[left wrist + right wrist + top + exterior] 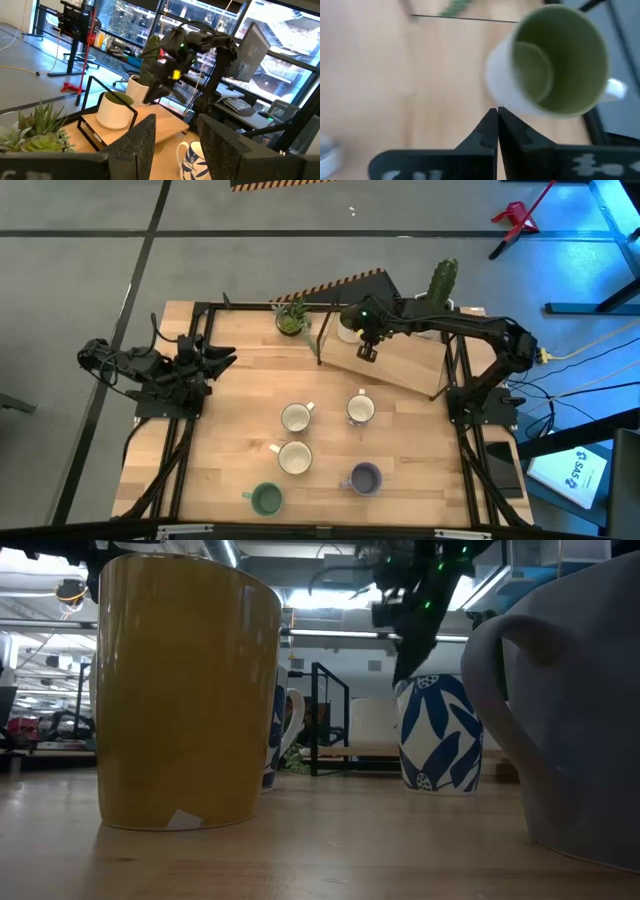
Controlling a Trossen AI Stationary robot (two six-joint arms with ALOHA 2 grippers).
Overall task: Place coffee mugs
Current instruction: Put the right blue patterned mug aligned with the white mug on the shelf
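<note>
Right end effector (pixel 367 351) hangs over the raised wooden board (pixel 400 358) at the far right of the counter (pixel 220 440), fingers pressed together, holding nothing. Just beside it on the board stands a mug with white outside and olive-green inside (pixel 550 62), upright, mouth up, handle pointing away from the end effector in the wrist view. A black wire frame (pixel 325 330) borders the board; a leafy potted plant (pixel 291 318) sits at its left end and a cactus in a white pot (pixel 443 283) at its back.

Left end effector (pixel 222 362) waits at the counter's left edge, fingers apart, empty.

Five mugs stand upright on the open counter: a blue-patterned white mug (pixel 360 410), a white mug (pixel 296 417), a cream mug (pixel 295 457), a teal mug (pixel 266 499), a lavender mug (pixel 365 478). Handles: the white one's toward the right, the patterned one's toward the back, cream's and teal's toward the left, lavender's toward the left.

Low view is largely blocked by the yellow-looking mug and the lavender one, the latter cut off at the right edge; only the patterned mug shows whole between them.
</note>
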